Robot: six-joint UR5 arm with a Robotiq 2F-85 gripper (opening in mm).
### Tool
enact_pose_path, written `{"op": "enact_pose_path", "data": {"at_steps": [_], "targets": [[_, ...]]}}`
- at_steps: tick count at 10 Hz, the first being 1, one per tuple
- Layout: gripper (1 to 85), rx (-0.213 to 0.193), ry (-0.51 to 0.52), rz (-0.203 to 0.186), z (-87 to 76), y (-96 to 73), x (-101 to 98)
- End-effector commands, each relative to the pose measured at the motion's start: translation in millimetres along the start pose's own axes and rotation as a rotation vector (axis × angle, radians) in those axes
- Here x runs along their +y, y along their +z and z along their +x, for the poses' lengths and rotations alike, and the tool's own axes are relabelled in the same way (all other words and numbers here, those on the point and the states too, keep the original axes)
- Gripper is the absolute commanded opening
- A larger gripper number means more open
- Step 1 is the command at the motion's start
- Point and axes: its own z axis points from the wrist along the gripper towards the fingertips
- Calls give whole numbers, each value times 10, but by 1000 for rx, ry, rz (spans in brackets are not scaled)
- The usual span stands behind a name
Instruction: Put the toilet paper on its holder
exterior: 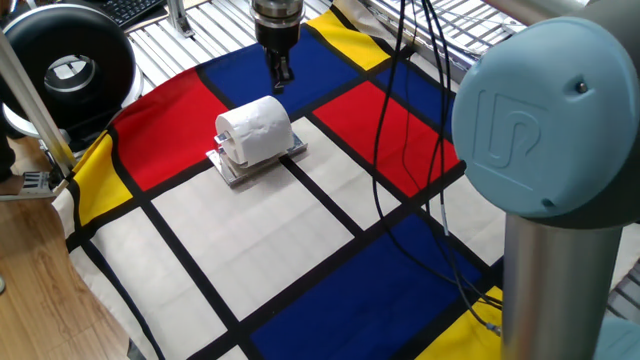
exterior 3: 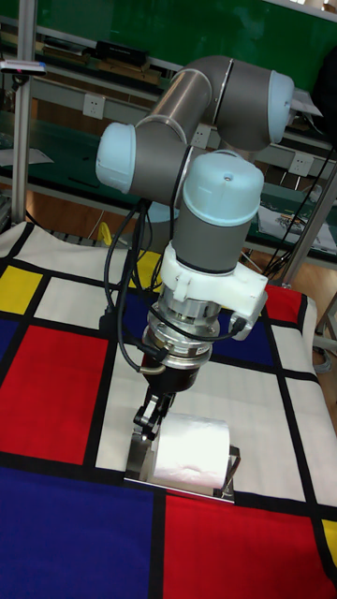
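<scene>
The roll (exterior 3: 192,451) lies on its side on the holder (exterior 3: 227,485); the gripper (exterior 3: 147,421) hangs beside its end, apart.
</scene>
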Motion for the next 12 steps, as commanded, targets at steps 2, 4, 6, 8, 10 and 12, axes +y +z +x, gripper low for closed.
{"op": "enact_pose_path", "data": {"at_steps": [2,4,6,8,10,12], "targets": [[10,-3,69,8,17,-12,-32],[10,15,112,16,65,-13,-49],[10,30,123,29,110,-9,-84],[10,42,122,36,202,5,-114],[10,47,114,40,289,9,-156],[10,42,98,37,435,46,-210]]}}
